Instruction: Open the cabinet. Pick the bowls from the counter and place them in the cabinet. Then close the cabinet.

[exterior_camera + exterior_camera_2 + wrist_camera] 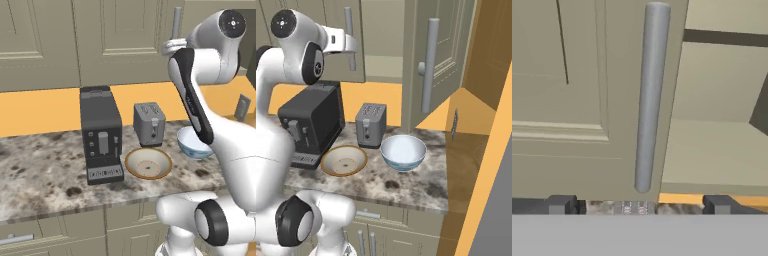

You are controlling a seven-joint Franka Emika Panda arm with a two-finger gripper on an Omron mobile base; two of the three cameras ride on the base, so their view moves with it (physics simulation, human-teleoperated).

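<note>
- Gripper (639, 205) jaws wide, empty, facing left door handle (649, 95) of cabinet (120, 40); right door (441, 60) already swung open.
- Risk: closing off-centre, pads slip off the bar.
- Bowls on counter (40, 170): tan bowl (148, 163) near front edge, white-blue bowl (403, 152) toward right end; low elbow swing could knock them.

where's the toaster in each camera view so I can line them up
Left base view: toaster sits center, right of the coffee machine, behind the tan bowl.
Right base view: toaster sits center-left, between the coffee machine and the white bowl.
Hand view: a silver strip at the bottom edge may be its top; too little shows to be sure.
Shared landmark: the tan bowl, just in front of the toaster.
</note>
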